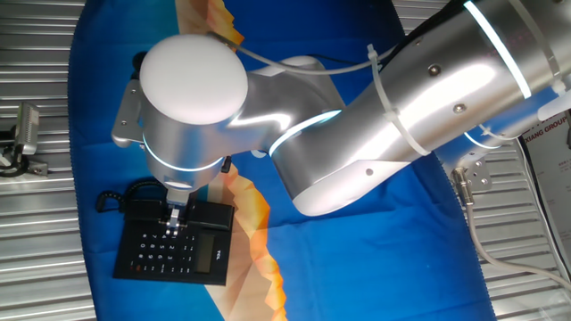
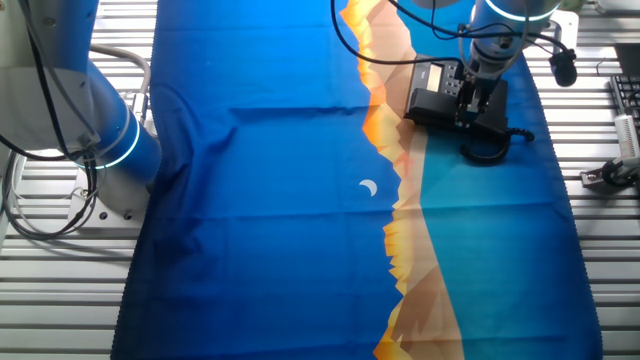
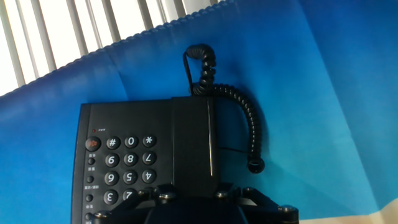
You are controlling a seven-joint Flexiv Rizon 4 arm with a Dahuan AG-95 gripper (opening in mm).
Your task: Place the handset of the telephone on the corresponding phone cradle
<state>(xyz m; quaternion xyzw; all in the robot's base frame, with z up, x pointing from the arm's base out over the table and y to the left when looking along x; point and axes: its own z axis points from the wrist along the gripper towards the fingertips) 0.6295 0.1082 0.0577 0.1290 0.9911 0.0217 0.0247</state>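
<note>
the telephone (image 1: 174,241) lies on a blue cloth (image 2: 260,200) with an orange jagged band, on a ribbed metal table (image 1: 36,223). in one fixed view the arm's (image 1: 401,98) big silver joint hangs over the phone's top edge and hides most of the handset; only the keypad, the dark display and a bit of coiled cord (image 1: 109,200) at the left show. the other fixed view shows the gripper (image 2: 470,100) down on the phone and the cord (image 2: 487,150) looping onto the cloth beside it. the hand view shows the handset (image 3: 194,146) lying along the cradle (image 3: 219,155) side of the base, beside the number keys, with the cord (image 3: 245,118) curling off to its right. the gripper (image 3: 221,202) sits at the handset's near end; whether its fingers clamp it or stand apart, i cannot tell. a small metal clamp (image 1: 22,138) sits at the table's left edge.
</note>
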